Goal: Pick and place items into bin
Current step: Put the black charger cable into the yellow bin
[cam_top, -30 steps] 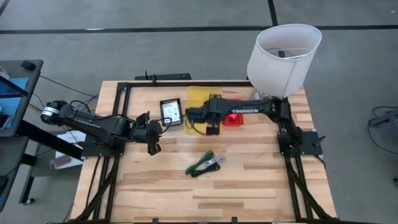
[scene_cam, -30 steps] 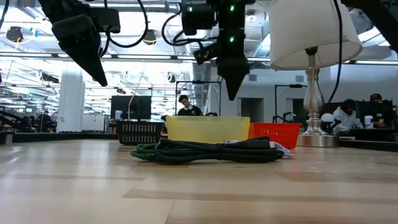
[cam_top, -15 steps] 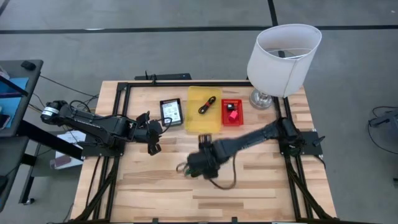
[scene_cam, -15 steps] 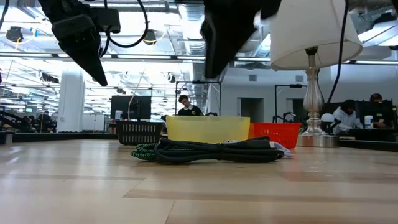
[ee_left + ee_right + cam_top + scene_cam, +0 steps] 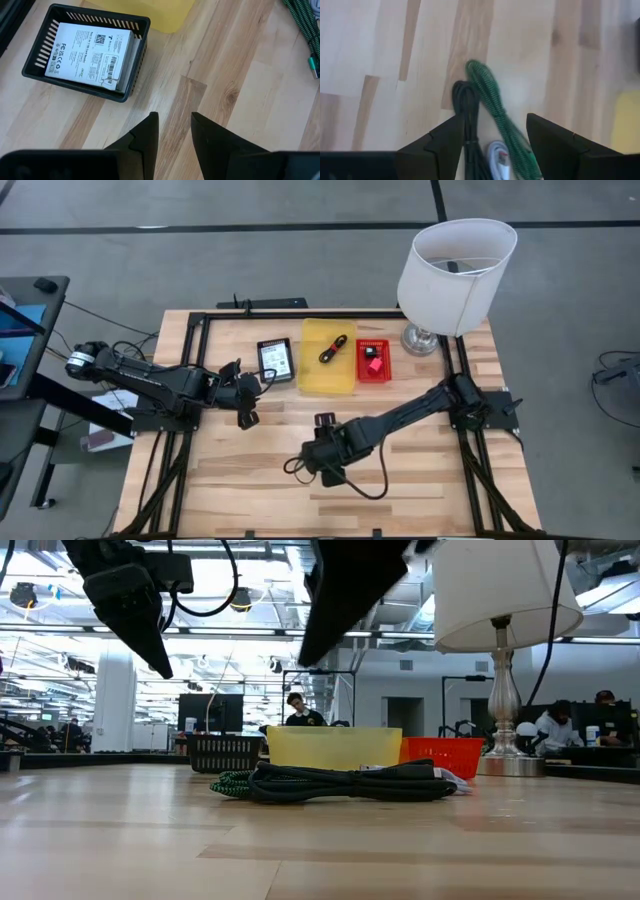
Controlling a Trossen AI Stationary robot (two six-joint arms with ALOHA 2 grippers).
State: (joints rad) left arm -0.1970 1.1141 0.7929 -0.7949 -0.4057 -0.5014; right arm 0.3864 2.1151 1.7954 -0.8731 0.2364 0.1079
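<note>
A bundle of green-and-black cables (image 5: 340, 782) with a white plug (image 5: 495, 152) lies flat on the table's middle. My right gripper (image 5: 492, 137) hovers above it, open, one finger on either side of the green cable (image 5: 492, 107) and black cable (image 5: 465, 107), touching neither. In the high view the right gripper (image 5: 312, 458) hides most of the bundle. My left gripper (image 5: 175, 125) waits open near the table's left, beside a black bin (image 5: 132, 87) holding a white labelled pack (image 5: 87, 50). A black cable (image 5: 333, 347) lies in the yellow bin (image 5: 312, 375); a small dark piece (image 5: 372, 352) sits in the red bin (image 5: 372, 374).
A white-shaded lamp (image 5: 455, 265) stands at the table's far right corner. The three bins sit in a row along the far side. Bare wood (image 5: 420, 480) stretches across the near half. The low view shows people at desks in the room behind.
My right gripper has swung from above the yellow bin toward the table's near edge and a little left, ending over the cable bundle. The black cable in the yellow bin, covered by the arm before, now shows. The cable bundle has stayed in place.
</note>
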